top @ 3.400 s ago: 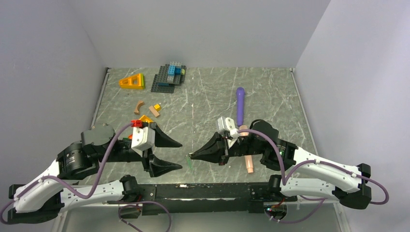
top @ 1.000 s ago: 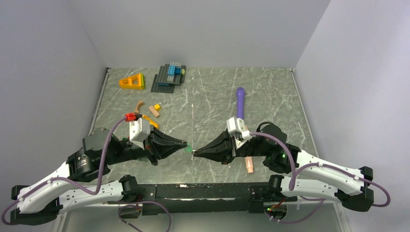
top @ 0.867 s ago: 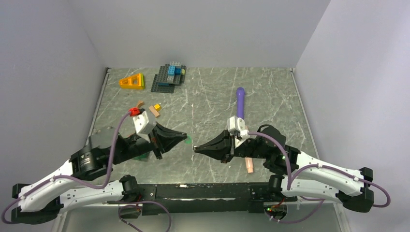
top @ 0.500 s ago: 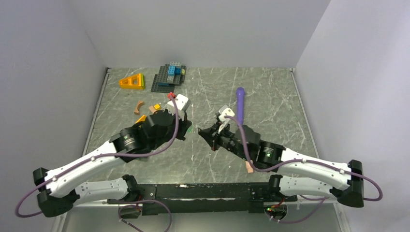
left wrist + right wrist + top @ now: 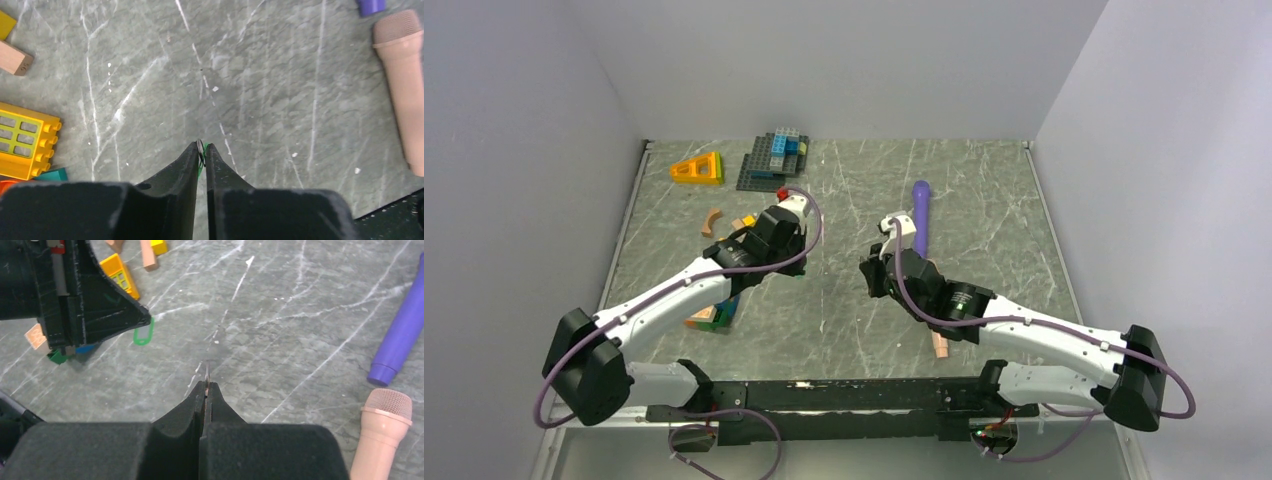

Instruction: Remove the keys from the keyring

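Green key seemingly pinched in left gripper.

Close view down over the right gripper. Its two black fingers are pressed together at the bottom centre, pinching a thin metal sliver seen edge-on; whether it is a key or a ring cannot be told.

At upper left is the black left gripper, with a small bright green loop at its tip.

Below them is a grey marbled surface. A yellow brick and a tan block lie at the top left. A purple cylinder lies at the right edge, and a pink toy microphone sits at lower right, near the cylinder's end.
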